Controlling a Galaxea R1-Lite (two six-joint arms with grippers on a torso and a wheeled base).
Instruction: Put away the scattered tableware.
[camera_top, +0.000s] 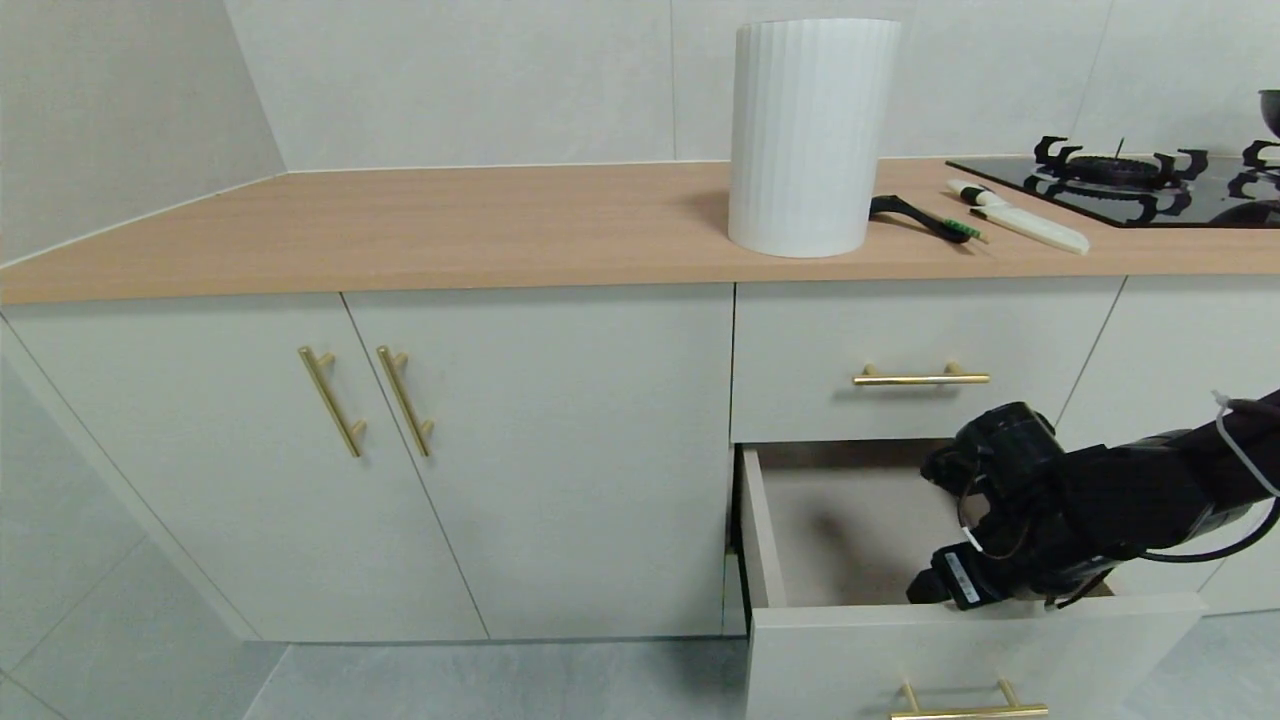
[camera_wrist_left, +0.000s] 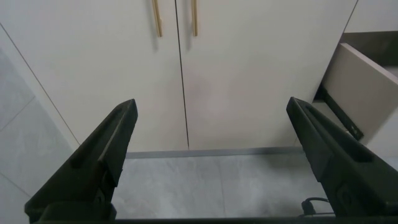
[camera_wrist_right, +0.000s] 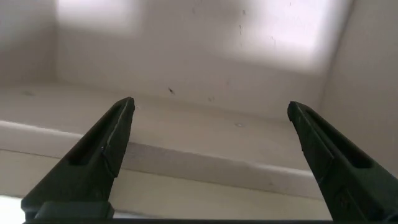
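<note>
Countertop (camera_top: 450, 230): wood-toned, running the full width along a tiled wall.
Cabinet doors (camera_top: 560, 460): pale pair below the countertop, shut, brass bar handles side by side at the meeting edge.
Open drawer (camera_top: 760, 530): lower of two on the right, pulled out, floor bare where visible; upper drawer (camera_top: 900, 340) above it shut.
White ribbed cylinder (camera_top: 808, 135): upright on the countertop, just left of the utensils.
Gas hob (camera_top: 1120, 185): black, set into the countertop at far right, near the knife tip.
Right gripper (camera_wrist_right: 211, 106): reaching into the open drawer from the right, fingers spread wide, released, nothing between them.
Left gripper (camera_wrist_left: 211, 106): low, facing the cabinet doors and the grey floor, fingers spread wide, released, nothing held.
Knife (camera_top: 1020, 217): white blade, lying flat on the countertop between cylinder and hob.
Black-handled utensil (camera_top: 920, 217): flat on the countertop, just beside the cylinder base, close to the knife but apart from it; exact type cannot be told.
</note>
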